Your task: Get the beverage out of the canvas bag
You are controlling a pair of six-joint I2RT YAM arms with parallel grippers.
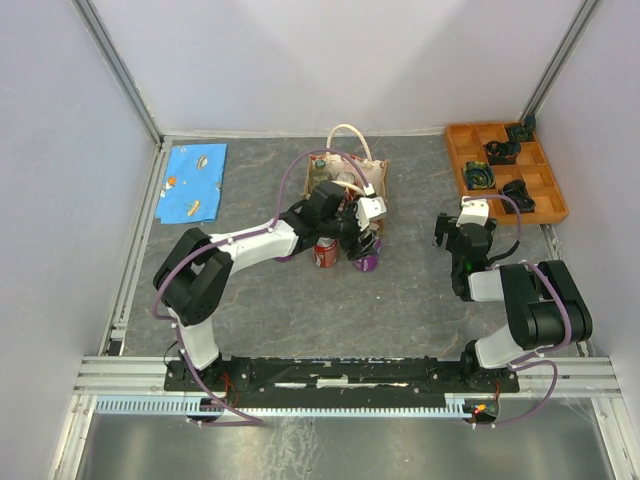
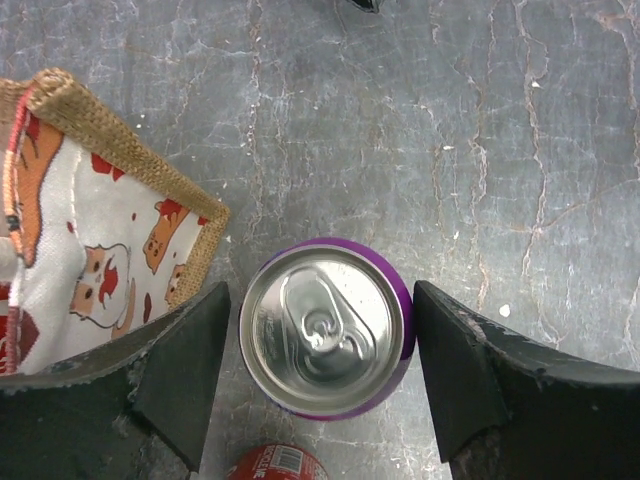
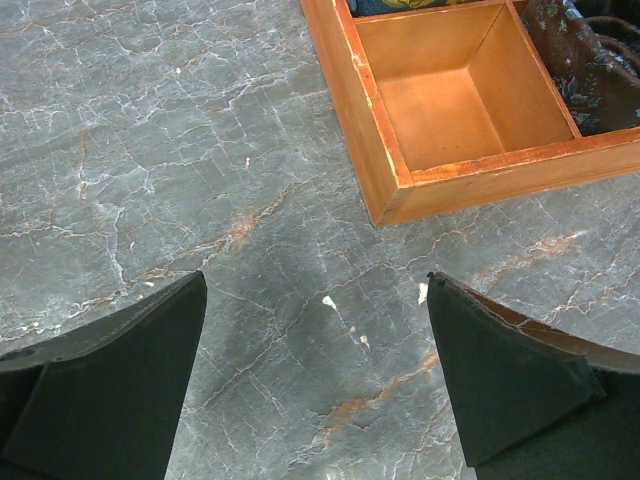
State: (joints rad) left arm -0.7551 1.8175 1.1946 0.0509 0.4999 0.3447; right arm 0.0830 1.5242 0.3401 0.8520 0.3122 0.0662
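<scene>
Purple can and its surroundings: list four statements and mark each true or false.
1. The purple can stands upright on the table, outside the canvas bag. True.
2. The left gripper straddles the purple can. True.
3. The right gripper holds the red can. False: it is open over bare table near the orange tray; the red can sits beside the purple one.
4. The purple can has been opened. False: its top is sealed.

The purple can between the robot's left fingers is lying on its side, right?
Not quite. The purple can between the left fingers stands upright on the table, not on its side. The left wrist view looks straight down onto its silver top and pull tab.
</scene>
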